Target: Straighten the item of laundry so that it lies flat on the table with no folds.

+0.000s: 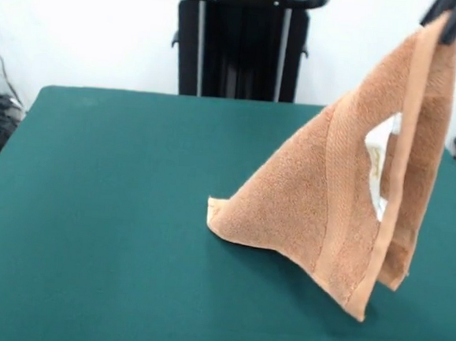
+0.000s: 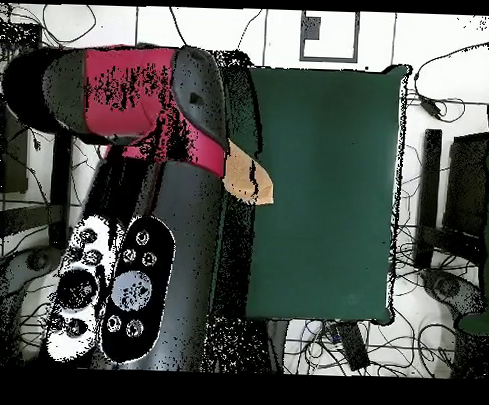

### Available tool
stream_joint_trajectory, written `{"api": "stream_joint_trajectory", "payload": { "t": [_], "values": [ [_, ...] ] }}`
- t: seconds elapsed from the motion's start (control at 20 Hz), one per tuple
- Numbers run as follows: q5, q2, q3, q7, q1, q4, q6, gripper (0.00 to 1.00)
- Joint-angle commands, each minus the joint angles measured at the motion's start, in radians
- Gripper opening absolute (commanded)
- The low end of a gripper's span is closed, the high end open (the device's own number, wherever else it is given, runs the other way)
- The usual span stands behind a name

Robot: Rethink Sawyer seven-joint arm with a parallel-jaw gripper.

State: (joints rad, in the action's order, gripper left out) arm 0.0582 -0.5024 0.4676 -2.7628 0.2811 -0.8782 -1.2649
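While jaws [image 1: 449,16] pinch its corner, towel [image 1: 328,202] hangs, lower edge on table [image 1: 99,208]

Green table [image 1: 89,231] – towel's [image 1: 319,217] lower edge resting there

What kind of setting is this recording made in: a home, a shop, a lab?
Most likely a robotics lab. A green-covered table stands against a bare white wall, a red and black robot arm reaches over it, and loose cables trail around it.
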Motion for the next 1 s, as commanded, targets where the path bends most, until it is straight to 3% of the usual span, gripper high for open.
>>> {"api": "stream_joint_trajectory", "payload": {
  "t": [0.05,0.2,0.5,0.75,0.9,1.0],
  "values": [
    [0.002,-0.232,-0.066,0.146,-0.085,-0.497,0.157,0.00],
    [0.000,-0.294,-0.107,0.263,-0.159,-0.648,0.268,0.00],
    [-0.063,-0.354,-0.179,0.400,-0.288,-0.809,0.429,0.00],
    [-0.184,-0.362,-0.235,0.445,-0.389,-0.890,0.604,0.00],
    [-0.231,-0.350,-0.308,0.476,-0.467,-0.917,0.709,0.00],
    [-0.216,-0.355,-0.408,0.528,-0.557,-0.958,0.760,0.00]
  ]
}}
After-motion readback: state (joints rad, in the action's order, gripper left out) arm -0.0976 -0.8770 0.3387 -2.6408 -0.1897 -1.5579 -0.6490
